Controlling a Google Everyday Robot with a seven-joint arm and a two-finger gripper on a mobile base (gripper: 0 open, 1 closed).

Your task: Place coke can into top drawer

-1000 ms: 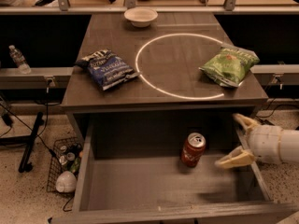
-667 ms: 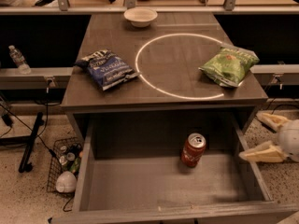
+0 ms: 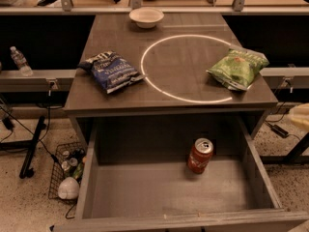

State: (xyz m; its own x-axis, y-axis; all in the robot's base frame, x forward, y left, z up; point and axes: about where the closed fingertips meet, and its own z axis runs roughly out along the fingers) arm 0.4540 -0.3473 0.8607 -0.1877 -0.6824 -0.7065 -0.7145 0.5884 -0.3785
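The coke can (image 3: 200,155) stands upright in the pulled-out top drawer (image 3: 159,192), right of its middle. Only a pale bit of the tool (image 3: 301,116) shows at the right edge; apart or together, I cannot tell

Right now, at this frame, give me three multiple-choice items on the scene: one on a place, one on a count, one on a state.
1. Where is the coke can? A) on the floor B) upright in the top drawer C) on a shelf
2. How many snack bags lie on the table? A) none B) one C) two
3. The top drawer is: A) pulled open B) shut C) taken out

Answers:
1 B: the can stands on the drawer's bottom, apart from the gripper at the right edge.
2 C: a blue bag and a green bag.
3 A: its inside lies open to view.
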